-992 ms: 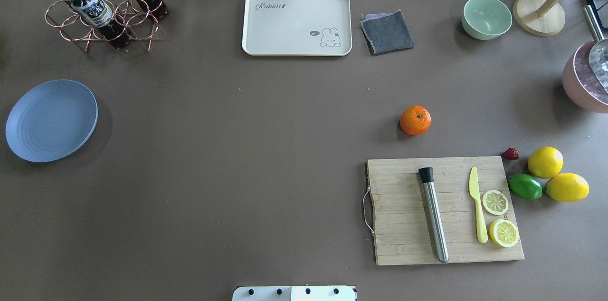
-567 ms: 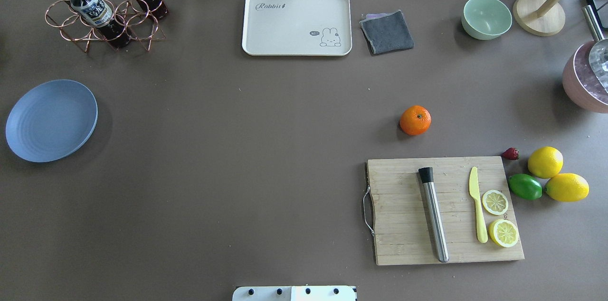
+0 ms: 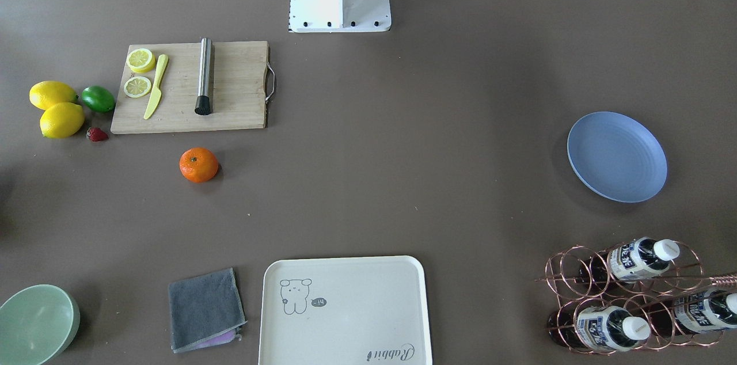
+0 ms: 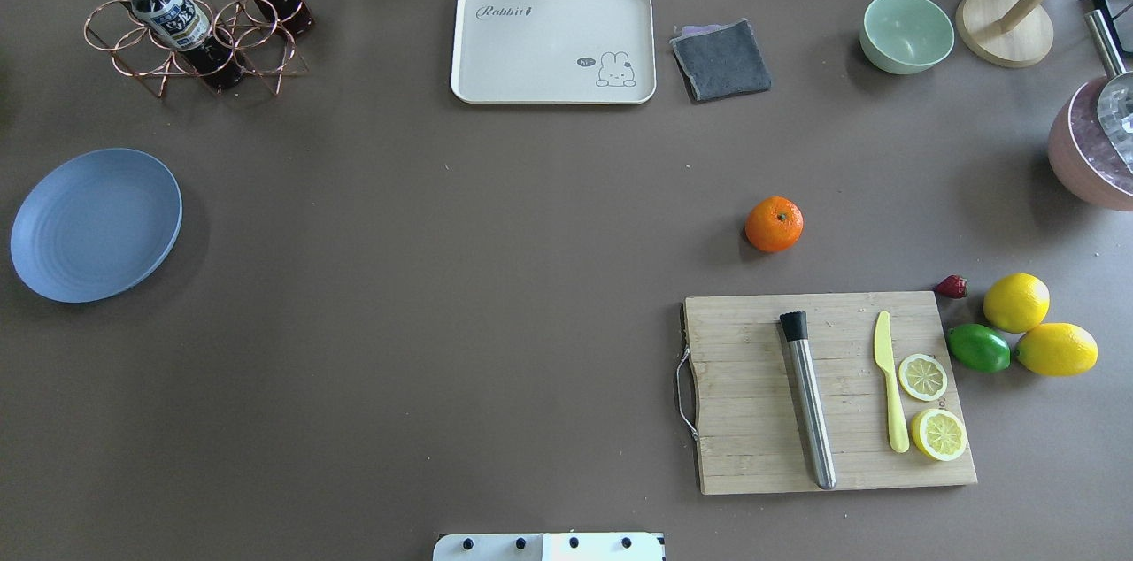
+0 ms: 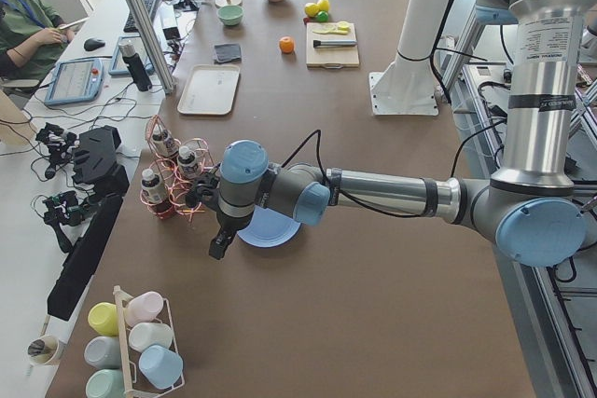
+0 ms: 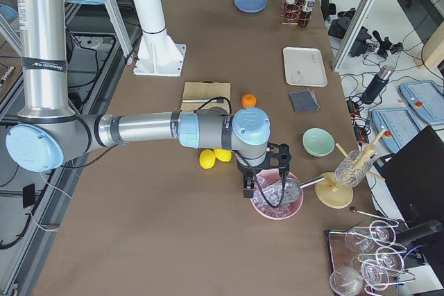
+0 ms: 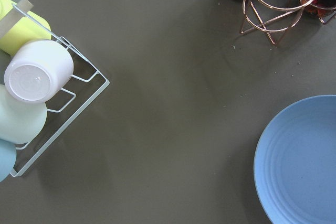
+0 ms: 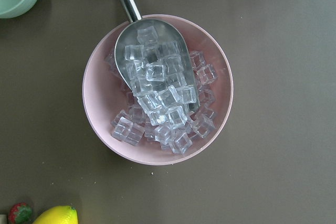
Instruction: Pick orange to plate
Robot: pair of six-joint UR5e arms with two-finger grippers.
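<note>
The orange (image 4: pixel 774 224) rests on the brown table just beyond the wooden cutting board (image 4: pixel 832 393), right of centre; it also shows in the front view (image 3: pixel 198 165). Far off at the table's left edge lies the pale-blue plate (image 4: pixel 96 225), bare, and the left wrist view catches its rim (image 7: pixel 304 161). My left gripper (image 5: pixel 216 250) hangs just off the plate's outer side in the exterior left view only; it is open. My right gripper (image 6: pixel 248 192) hovers over a pink bowl of ice, seen only in the exterior right view; it is also open.
Two lemons (image 4: pixel 1016 302), a lime (image 4: pixel 978 348) and a strawberry sit right of the board. A cream tray (image 4: pixel 553 43), grey cloth (image 4: pixel 720 59) and mint bowl (image 4: pixel 906 32) line the far edge. A copper bottle rack (image 4: pixel 190 12) stands behind the plate. The pink ice bowl (image 8: pixel 157 87) holds a scoop.
</note>
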